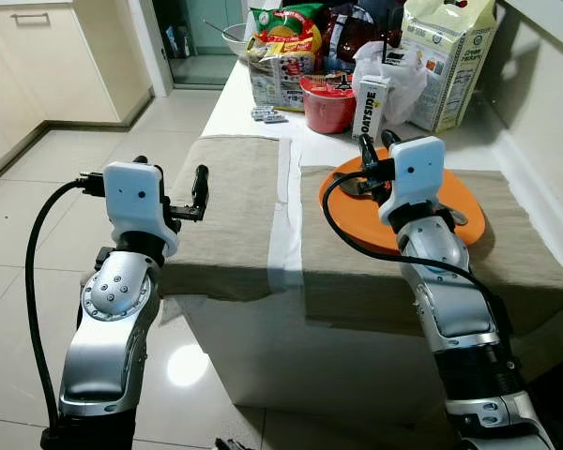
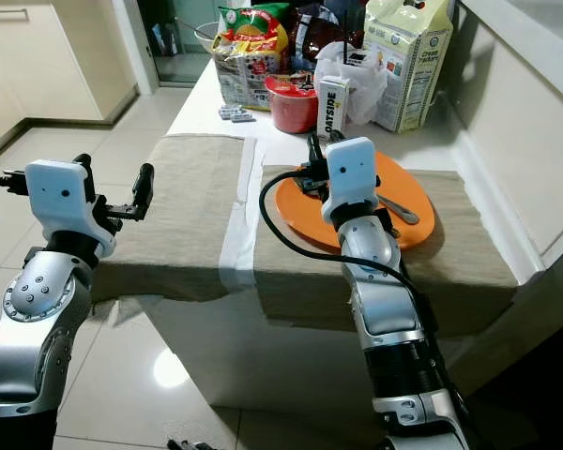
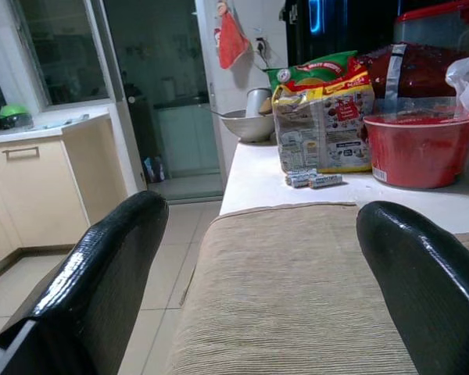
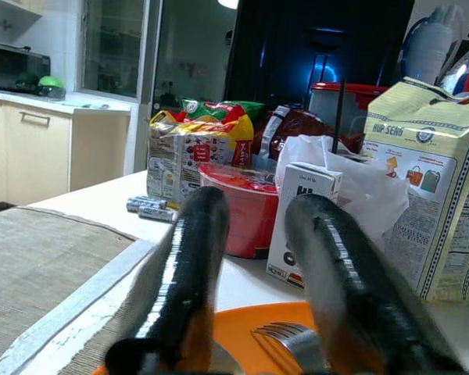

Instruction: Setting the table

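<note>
An orange plate [image 1: 467, 199] lies on the right beige placemat [image 1: 521, 258], with a metal fork [image 2: 401, 210] resting on it. My right gripper [image 1: 376, 141] hovers over the plate's far left part, open by a narrow gap with nothing between the fingertips. The fork's tines [image 4: 285, 336] show low between its fingers. The left beige placemat [image 1: 235, 187] is bare. My left gripper [image 1: 172, 169] stands wide open and empty at that mat's left edge, pointing along the table.
At the table's far end stand a red bowl [image 1: 328, 103], an Oatside carton [image 1: 368, 108], a white plastic bag [image 1: 408, 75], a large paper sack [image 1: 446, 56], snack bags [image 1: 281, 47] and small batteries [image 1: 267, 115]. A wall runs along the right; tiled floor [image 1: 38, 216] lies left.
</note>
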{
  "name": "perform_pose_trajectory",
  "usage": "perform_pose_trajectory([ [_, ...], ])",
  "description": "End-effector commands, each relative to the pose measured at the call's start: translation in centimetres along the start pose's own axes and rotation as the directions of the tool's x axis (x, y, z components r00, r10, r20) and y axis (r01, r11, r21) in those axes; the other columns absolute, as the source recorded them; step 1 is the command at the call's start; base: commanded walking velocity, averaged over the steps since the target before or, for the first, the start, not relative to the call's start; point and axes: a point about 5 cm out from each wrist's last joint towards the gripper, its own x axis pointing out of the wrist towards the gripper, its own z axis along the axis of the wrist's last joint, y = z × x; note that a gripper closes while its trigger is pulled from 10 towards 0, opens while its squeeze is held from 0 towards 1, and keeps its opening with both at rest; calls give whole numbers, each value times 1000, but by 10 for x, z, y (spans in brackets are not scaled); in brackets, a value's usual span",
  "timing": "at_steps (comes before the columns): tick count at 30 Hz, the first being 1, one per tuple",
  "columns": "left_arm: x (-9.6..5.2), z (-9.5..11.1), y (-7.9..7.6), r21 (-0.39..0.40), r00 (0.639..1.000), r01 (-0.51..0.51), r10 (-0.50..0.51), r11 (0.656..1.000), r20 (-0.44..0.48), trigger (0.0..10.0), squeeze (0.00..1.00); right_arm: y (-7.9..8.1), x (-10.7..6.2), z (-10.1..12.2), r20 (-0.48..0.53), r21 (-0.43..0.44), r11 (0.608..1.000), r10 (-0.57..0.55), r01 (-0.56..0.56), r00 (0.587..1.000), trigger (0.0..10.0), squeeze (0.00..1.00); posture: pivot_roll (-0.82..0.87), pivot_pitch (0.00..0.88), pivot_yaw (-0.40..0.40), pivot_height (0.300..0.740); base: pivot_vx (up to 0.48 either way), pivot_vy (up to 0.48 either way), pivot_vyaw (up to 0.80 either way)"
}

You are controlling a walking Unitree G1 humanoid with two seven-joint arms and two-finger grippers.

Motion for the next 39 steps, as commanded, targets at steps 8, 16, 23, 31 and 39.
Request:
perform_pose_trajectory([
  [8,-2,-2,-3,3,1000,-3,3,1000,-8,10000,0,-9,4,-20,-113,-37,999,3,-7,994,10000,1000,-87,0,66,740,0,0,0],
  [16,-3,-3,-3,-1,1000,-8,8,1000,-8,10000,0,-18,12,-18,-134,-80,997,3,-14,991,10000,1000,-84,0,61,740,0,0,0],
  [23,-2,-3,-4,-1,1000,-10,10,1000,-5,10000,0,-27,23,-4,-99,-80,997,8,-16,995,10000,0,-88,0,56,740,0,0,0],
  [31,-2,-6,-2,-12,1000,-15,15,1000,-9,10000,0,-6,-9,12,113,-94,995,-27,38,993,10000,0,-99,0,56,740,0,0,0],
  [39,1,-4,-5,-38,1000,4,-3,999,2,10000,0,12,-23,4,91,-68,998,-7,14,996,10000,0,-107,0,66,740,0,0,0],
])
